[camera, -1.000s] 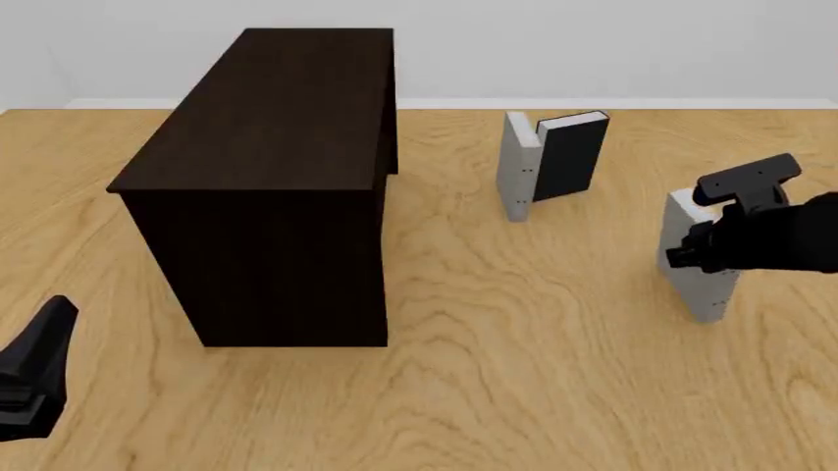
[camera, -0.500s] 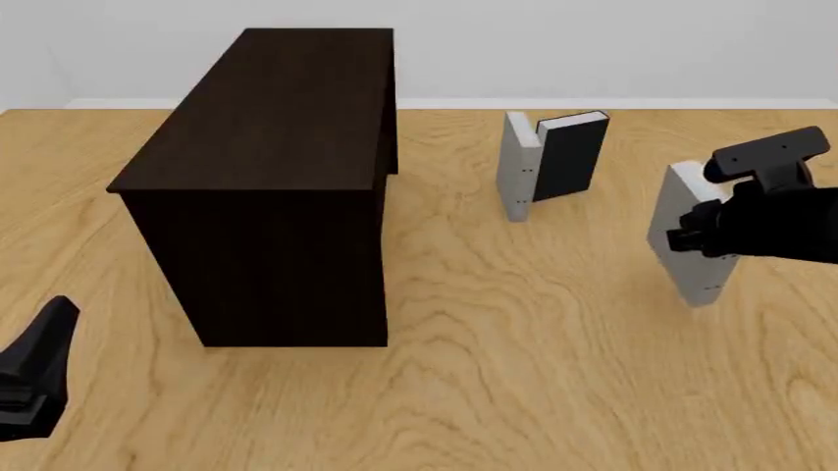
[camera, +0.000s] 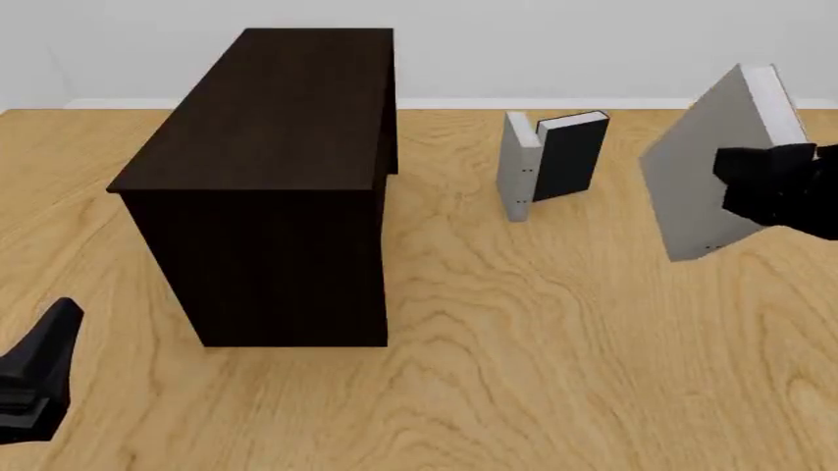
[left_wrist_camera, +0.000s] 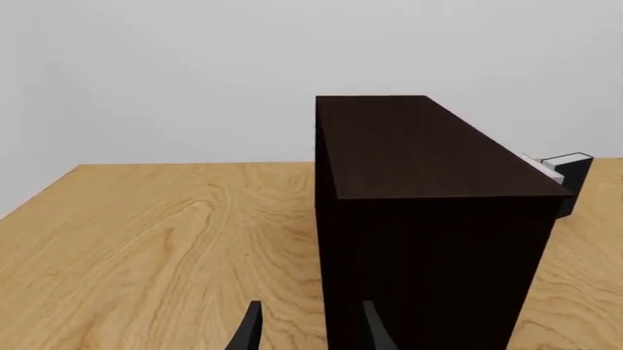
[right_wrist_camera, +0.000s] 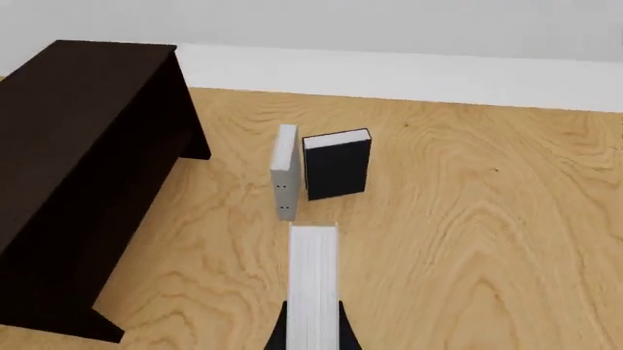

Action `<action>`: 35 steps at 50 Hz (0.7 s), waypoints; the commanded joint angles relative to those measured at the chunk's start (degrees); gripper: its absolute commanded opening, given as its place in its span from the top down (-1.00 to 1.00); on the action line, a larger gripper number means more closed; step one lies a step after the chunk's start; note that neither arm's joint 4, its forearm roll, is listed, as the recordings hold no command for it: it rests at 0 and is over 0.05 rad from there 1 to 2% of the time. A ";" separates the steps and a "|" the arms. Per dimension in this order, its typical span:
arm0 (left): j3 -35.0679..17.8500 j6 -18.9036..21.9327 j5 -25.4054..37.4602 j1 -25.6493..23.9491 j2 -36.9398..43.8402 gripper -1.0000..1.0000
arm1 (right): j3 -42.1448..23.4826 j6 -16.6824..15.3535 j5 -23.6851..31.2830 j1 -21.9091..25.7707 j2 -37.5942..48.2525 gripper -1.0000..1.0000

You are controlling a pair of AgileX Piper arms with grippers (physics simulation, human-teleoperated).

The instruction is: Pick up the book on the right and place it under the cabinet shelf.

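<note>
The book [camera: 701, 172] is light grey and thick. It hangs tilted above the table at the right, broad cover toward the front camera, with my right gripper [camera: 766, 186] shut on it. In the right wrist view the book [right_wrist_camera: 314, 277] shows edge-on between the two fingers [right_wrist_camera: 276, 334]. The cabinet shelf [camera: 282, 167] is a tall dark brown box at left centre, also seen in the wrist views [right_wrist_camera: 78, 160] [left_wrist_camera: 428, 219]. My left gripper [camera: 39, 378] rests low at the near left, open and empty [left_wrist_camera: 309, 334], facing the cabinet's end.
A narrow grey slab [camera: 520, 167] [right_wrist_camera: 284, 171] and a black-covered book with white pages [camera: 572, 152] [right_wrist_camera: 337, 164] stand upright between the cabinet and the held book. The black book's corner [left_wrist_camera: 567, 171] peeks from behind the cabinet. A white wall runs along the table's far edge.
My right gripper has lifted the grey book off the table, up and slightly right, and turned it so the broad cover faces the camera. The left arm has barely moved.
</note>
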 commanded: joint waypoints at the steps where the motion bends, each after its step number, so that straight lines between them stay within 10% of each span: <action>1: -0.07 0.01 0.70 -0.19 -0.65 -1.00 | 1.37 7.94 -1.91 2.60 -5.47 1.00; 17: -0.25 0.01 0.93 -0.29 -0.64 -1.00 | 2.53 14.74 -10.32 3.82 -0.51 1.00; 20: -0.16 0.01 0.92 -0.78 -0.62 -1.00 | 5.62 21.93 -14.60 4.67 0.49 1.00; 24: -0.07 0.01 0.85 -0.79 -0.63 -1.00 | 5.27 20.84 -16.25 4.73 3.81 1.00; 29: -0.14 0.03 0.91 -0.80 -0.67 -1.00 | 8.19 29.11 -19.28 9.98 5.40 1.00; 35: -0.20 0.01 1.02 -1.30 -0.68 -1.00 | 7.35 29.96 -21.32 9.95 8.19 1.00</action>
